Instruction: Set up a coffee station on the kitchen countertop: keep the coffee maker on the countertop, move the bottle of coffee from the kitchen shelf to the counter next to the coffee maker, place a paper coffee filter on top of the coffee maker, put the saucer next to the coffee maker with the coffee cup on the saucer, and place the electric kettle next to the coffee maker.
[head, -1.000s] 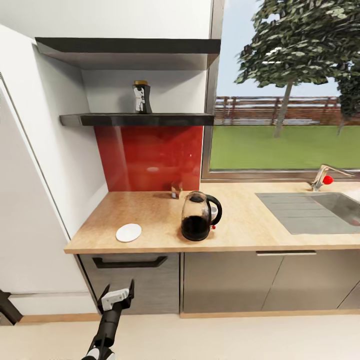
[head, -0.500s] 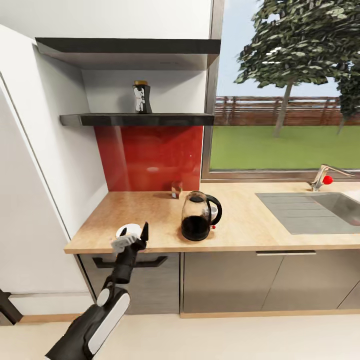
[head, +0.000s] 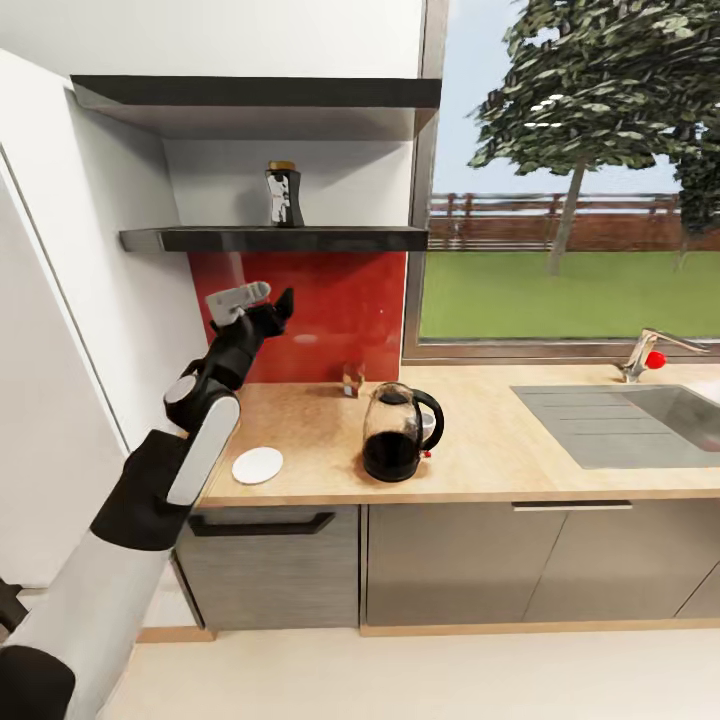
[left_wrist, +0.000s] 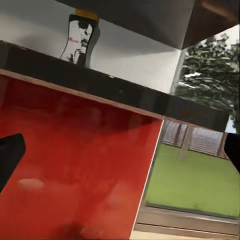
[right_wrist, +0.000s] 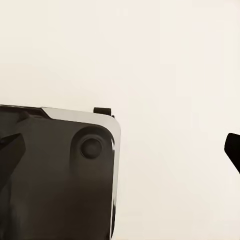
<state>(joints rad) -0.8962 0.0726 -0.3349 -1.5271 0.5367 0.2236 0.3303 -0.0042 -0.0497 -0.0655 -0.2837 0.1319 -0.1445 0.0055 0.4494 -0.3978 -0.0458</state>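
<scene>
Left arm raised and stretched forward over the countertop (head: 300, 420), left gripper (head: 255, 303) in front of the red backsplash (head: 320, 310), jaws spread wide and empty. Bottle of coffee (head: 283, 194) upright on the kitchen shelf (head: 270, 239), above the gripper. Right gripper (right_wrist: 120, 147) points at pale floor, fingers apart.
</scene>
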